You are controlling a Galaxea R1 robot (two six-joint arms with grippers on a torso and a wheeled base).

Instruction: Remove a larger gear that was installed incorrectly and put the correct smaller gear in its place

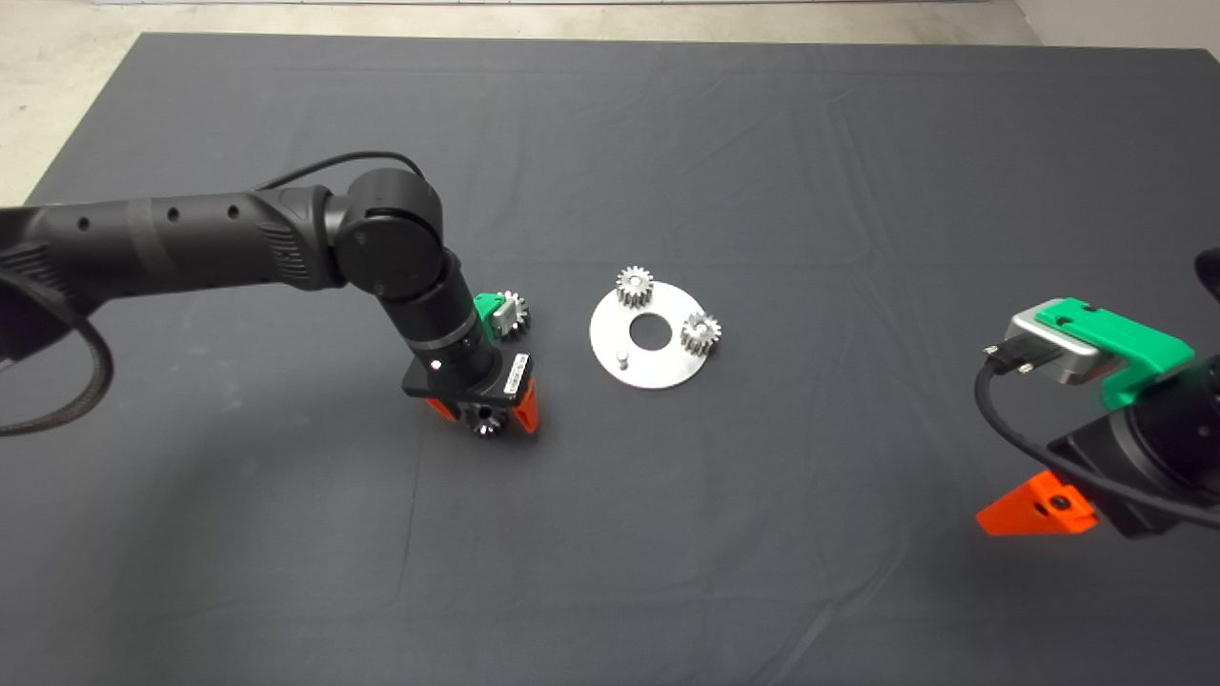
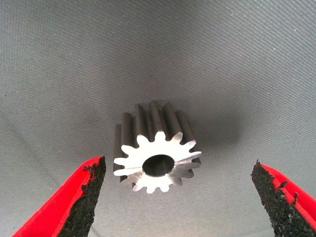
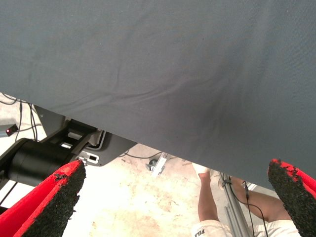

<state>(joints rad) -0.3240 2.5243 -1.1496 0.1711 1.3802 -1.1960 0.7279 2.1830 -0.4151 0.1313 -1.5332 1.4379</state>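
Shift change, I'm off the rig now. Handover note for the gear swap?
Left gripper: fingers open on either side of the smaller gear, which sits on the mat left of the plate. No contact yet.
Right gripper: open, empty, parked at the mat's lower right edge.
Plate: two mounted gears; one peg is bare.
A fourth gear lies on the mat beyond the left gripper, partly hidden. It is probably the larger gear.
Done: the wrong gear appears to be off.
Left: grip the smaller gear, carry it to the bare peg and seat it.
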